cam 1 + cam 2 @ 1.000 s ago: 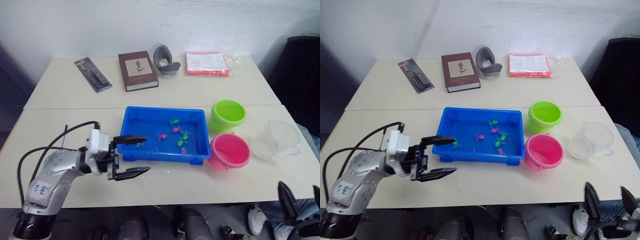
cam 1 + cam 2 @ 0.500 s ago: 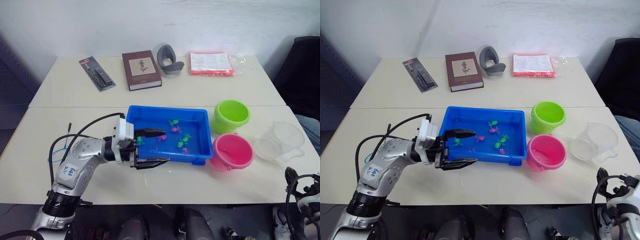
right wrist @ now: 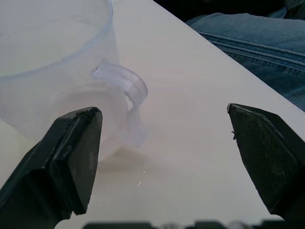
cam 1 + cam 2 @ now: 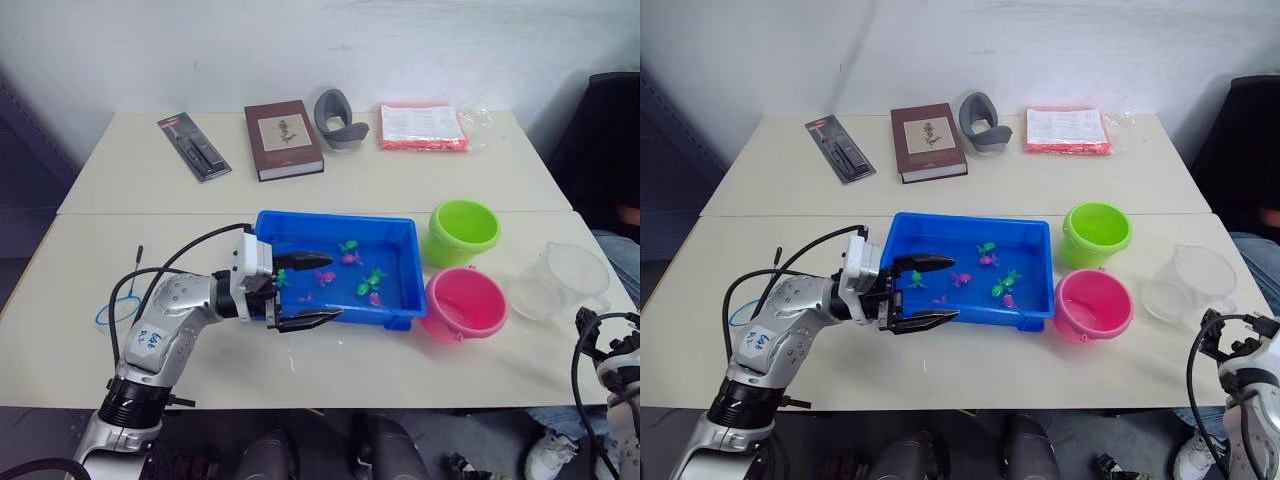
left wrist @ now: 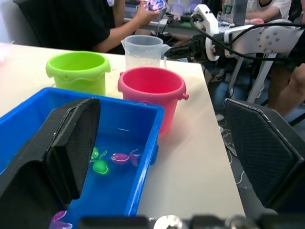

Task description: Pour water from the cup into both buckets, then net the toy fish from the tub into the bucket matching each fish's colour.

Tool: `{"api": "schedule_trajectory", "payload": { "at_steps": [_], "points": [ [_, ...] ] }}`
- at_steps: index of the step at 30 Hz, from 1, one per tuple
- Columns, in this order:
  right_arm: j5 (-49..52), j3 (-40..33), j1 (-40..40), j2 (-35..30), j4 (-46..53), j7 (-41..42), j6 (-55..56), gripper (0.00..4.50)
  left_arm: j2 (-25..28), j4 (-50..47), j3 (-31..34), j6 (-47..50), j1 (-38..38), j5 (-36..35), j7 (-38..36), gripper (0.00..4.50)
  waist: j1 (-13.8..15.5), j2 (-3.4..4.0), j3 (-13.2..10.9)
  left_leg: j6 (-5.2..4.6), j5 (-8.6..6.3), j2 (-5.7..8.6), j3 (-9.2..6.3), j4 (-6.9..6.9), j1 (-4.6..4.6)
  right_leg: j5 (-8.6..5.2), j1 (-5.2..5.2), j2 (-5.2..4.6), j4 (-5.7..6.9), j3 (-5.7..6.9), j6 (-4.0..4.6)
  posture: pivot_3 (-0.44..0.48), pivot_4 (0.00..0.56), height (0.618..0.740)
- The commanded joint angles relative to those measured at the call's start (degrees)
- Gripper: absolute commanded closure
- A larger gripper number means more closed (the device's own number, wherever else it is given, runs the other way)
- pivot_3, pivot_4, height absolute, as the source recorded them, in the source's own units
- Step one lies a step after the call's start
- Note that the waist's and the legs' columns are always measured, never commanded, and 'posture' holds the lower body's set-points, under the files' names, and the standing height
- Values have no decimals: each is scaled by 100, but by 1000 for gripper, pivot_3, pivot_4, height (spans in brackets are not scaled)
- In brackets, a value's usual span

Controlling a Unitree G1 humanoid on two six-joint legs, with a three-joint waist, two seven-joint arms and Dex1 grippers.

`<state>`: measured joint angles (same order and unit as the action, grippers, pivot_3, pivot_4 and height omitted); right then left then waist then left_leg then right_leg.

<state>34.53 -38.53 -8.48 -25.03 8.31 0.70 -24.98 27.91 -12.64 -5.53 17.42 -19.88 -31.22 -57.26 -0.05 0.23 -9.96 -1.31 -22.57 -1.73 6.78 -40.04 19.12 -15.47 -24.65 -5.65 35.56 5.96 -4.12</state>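
Pale table [image 4: 420,195], left claw [image 4: 312,291] spread — straddling blue tub [image 4: 300,230] rim

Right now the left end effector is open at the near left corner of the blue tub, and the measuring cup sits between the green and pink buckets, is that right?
Not quite. The clear measuring cup stands to the right of the green bucket and pink bucket, not between them, as the right eye view shows. The left end effector is indeed open at the blue tub's near left corner.
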Motion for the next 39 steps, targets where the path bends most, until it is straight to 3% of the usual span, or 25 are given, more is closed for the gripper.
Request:
{"api": "schedule_trajectory", "payload": {
  "at_steps": [1,21,24,31,35,39],
  "points": [
    [-56,-172,131,-160,-118,76,-5,0,-9,-133,73,-55,-61,-26,-47,38,-3,0,0,0,0,0,0,0,0,0,0,0,0,0,0,0,150,740],
    [-614,-111,1226,-414,-1696,353,478,0,-65,-150,38,38,-129,-29,-69,38,-14,1,-1,1,1,-1,2,0,1,1,-1,1,-1,0,-1,0,150,740],
    [-659,-142,1360,-463,-1952,425,636,895,-77,-137,22,29,-148,-16,-80,0,-15,1,-1,1,1,-1,3,1,1,1,-1,1,-1,0,-1,0,150,740],
    [-639,-169,1521,-592,-2205,769,927,4473,-155,-31,0,-12,-229,18,-89,0,-6,1,-1,0,3,2,1,0,4,3,0,0,-3,1,-6,0,150,740],
    [-429,-256,1339,-509,-1778,899,855,4473,-216,27,47,22,-250,-25,-72,0,26,1,-1,0,3,0,-7,-1,3,5,8,0,-4,4,-8,0,150,740],
    [-121,-412,813,-460,-699,821,510,4473,-232,93,88,72,-288,-85,-119,0,20,3,-1,0,3,0,-7,1,6,5,7,-3,-5,4,-10,0,150,740]
  ]
}}
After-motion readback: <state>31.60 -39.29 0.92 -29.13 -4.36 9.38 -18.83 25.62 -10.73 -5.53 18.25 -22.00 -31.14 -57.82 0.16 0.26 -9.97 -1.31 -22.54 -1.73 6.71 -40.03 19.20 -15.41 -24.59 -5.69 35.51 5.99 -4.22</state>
